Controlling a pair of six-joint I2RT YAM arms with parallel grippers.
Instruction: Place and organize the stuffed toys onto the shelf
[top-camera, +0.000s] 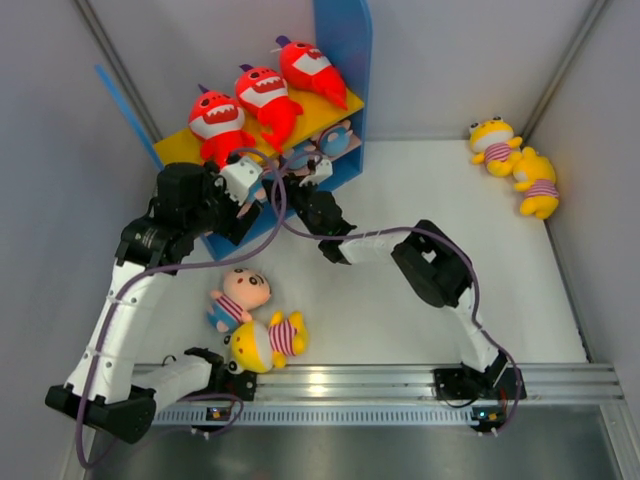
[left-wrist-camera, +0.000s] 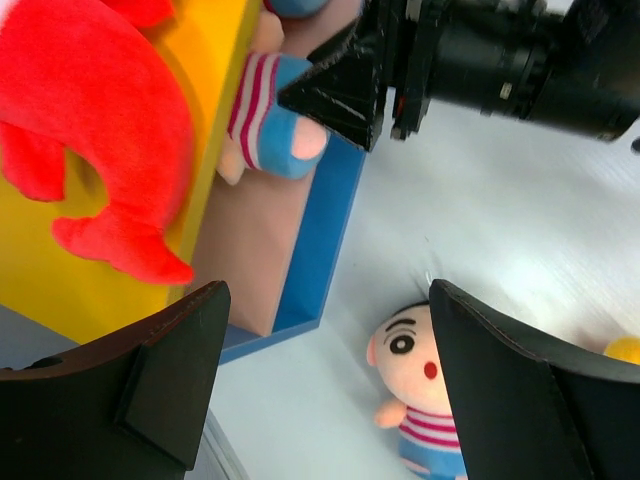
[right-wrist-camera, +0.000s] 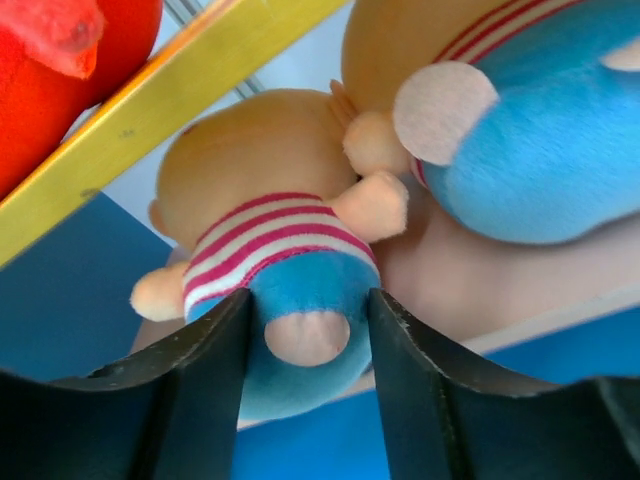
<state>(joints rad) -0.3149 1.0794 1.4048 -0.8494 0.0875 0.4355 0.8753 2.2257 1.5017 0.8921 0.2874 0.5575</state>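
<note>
Step in hand, as far as can be judged: a pink-faced plush doll in a red-and-white striped shirt and blue trousers (right-wrist-camera: 270, 250) is being slotted into the lower tier of the small blue-sided two-tier shelf (top-camera: 345, 40). It's being let go at the blue bottom end by the right gripper (right-wrist-camera: 308, 320), with fingers still on either side, so that hand counts as opening. The doll is under the yellow top board (right-wrist-camera: 150, 125), just beside a second striped-shirt doll (right-wrist-camera: 520, 150) lying on the pinkish-tan lower board (left-wrist-camera: 255, 250). Whether the first one is resting on the board yet can't be told.

Orientation: the long axis runs head to feet, with the head pointed into the shelf and the feet back toward the wrist. The face isn't seen from the wrist camera.

The left gripper (left-wrist-camera: 328, 320) is spread wide with nothing in it, just off the shelf's front edge.

Next move, probably: the jaws finish opening, and the arm gets backed straight out so the neighbour isn't knocked. Three red toothy plush sharks (top-camera: 265, 95) are lined up on top. Left on the white table (top-camera: 360, 320): another pink-faced doll (top-camera: 240, 295) beside a yellow plush doll (top-camera: 262, 340), plus two yellow dolls (top-camera: 492, 143) far right.
</note>
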